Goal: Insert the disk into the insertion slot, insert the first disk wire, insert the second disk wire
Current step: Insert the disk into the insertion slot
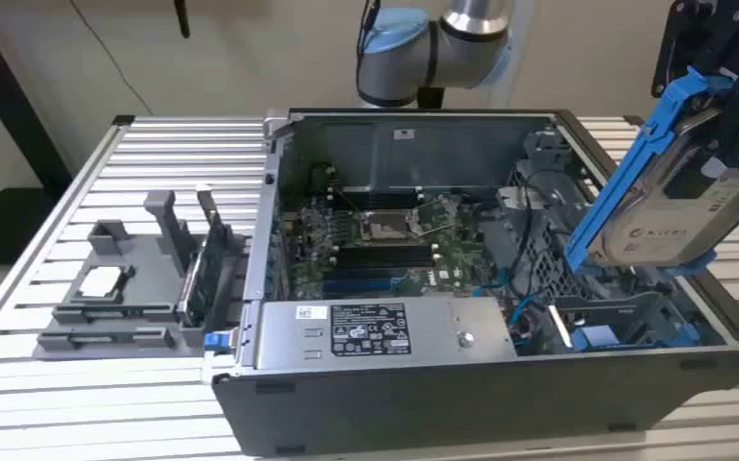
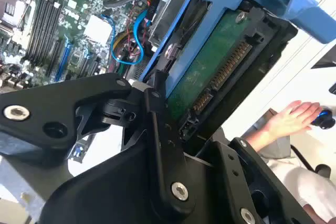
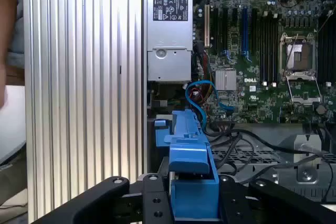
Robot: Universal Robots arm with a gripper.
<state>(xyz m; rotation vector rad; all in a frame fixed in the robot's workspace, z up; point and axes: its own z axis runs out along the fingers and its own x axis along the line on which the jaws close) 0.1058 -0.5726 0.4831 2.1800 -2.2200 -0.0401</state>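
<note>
Evidently at the first step, inserting the disk, with no sign of either disk wire being handled. Clamped in the gripper [image 2: 193, 127], jaws closed on the blue carrier frame [image 1: 628, 178] of the disk [image 1: 672, 219]. Carried steeply tilted in the air over the exterior view's right end of the computer case [image 1: 472, 408], above the insertion slot [image 1: 626, 315] and well apart from it. Green circuit-board side and connector edge turned toward the camera in the second wrist view.

By judgement, seating calls for levelling the carrier to the line of the bay and matching its sides to the blue rail parts [image 1: 596, 337]. Calls also for lowering without snagging the blue cables [image 1: 523, 288] just beside the bay.

Inside the case: a motherboard [image 1: 343, 230] across the floor, with a bare processor socket [image 1: 383, 227] and long black memory slots [image 1: 372, 257]. Along the near wall, a grey labelled power-supply box [image 1: 376, 332]. In the insertion slot, the rail parts and no drive seated.

On the slatted table [image 1: 151, 154], at the exterior view's left of the case, a grey fixture [image 1: 119, 317]. In one pocket a small pale part [image 1: 100, 281], in another a dark flat card [image 1: 210, 259] standing upright. Beyond the table edge in the second wrist view, a person's hand [image 2: 292, 119], well apart from the gripper.
</note>
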